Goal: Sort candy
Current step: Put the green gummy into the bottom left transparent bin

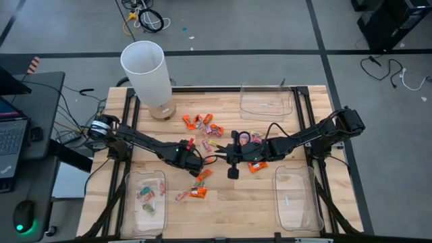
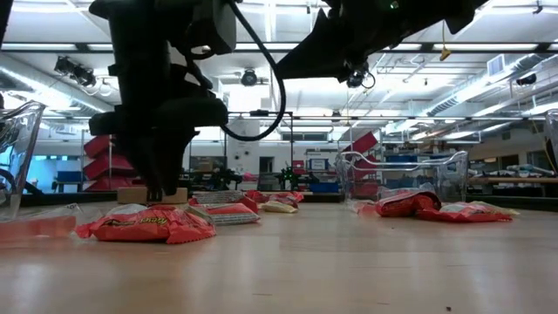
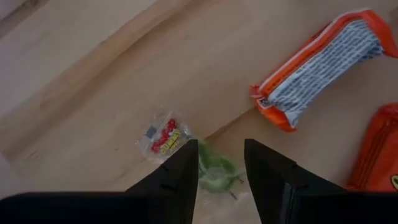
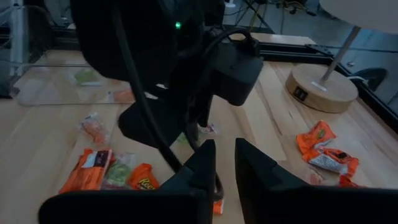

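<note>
Left hand point(image 3: 221, 165) stands low over the middle of the tabletop point(image 1: 223, 209), fingers point(image 3: 177, 177) parted with a clear gap and holding nothing. A pale green sweet point(image 3: 216, 174) lies on the wood just past the fingertips, in line with the gap; whether the fingers touch it cannot be told. A clear-wrapped sweet with red and yellow print point(image 3: 163, 138) lies just beside that, off one fingertip. An orange sweet point(image 3: 320, 65) lies farther ahead of the hand, a second orange one point(image 3: 376, 149) off to the side.

Right hand point(image 4: 224, 162) hangs close beside the left hand, facing it, its fingers slightly apart with a narrow gap and nothing seen between them. Orange sweets point(image 4: 323, 149) lie to one side of it, near a lamp base point(image 4: 320, 87); more sweets point(image 4: 109, 171) lie to the other side.

In the overhead view the loose candy point(image 1: 202, 123) is scattered about both hands. A tray point(image 1: 145, 202) on the left arm's side holds a few pale sweets.
</note>
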You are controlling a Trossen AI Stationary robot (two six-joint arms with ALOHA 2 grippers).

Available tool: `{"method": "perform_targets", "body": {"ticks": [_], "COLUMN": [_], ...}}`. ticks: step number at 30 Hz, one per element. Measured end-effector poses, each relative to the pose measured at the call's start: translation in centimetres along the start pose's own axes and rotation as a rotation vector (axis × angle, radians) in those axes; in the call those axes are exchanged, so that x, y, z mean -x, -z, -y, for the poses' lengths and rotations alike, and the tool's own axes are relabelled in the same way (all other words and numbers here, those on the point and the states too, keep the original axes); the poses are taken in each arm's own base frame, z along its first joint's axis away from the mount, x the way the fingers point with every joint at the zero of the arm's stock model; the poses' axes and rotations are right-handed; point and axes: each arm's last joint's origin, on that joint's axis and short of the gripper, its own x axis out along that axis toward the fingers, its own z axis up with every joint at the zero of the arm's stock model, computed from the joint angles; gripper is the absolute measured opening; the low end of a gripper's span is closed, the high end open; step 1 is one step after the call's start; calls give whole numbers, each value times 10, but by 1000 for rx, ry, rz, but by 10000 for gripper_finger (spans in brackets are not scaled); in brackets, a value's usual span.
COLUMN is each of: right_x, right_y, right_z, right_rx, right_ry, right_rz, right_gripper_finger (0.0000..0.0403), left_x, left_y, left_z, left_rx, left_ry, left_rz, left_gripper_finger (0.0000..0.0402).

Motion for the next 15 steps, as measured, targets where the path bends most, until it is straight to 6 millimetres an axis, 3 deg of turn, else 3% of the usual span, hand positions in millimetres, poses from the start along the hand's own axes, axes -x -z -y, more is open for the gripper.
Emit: {"method": "perform_targets", "body": {"ticks": [15], "right_x": [0], "right_y": [0], "right_z": [-1], "right_rx": [30], "right_ry": [-29], "right_rz": [-1], "right_gripper_finger": [52], "left_x": [-17], "left_y": [8], "left_z": [-10], "left_rx": [60], "left_ry": [-19], "left_rz": [7], "left_gripper_finger": [133]}}
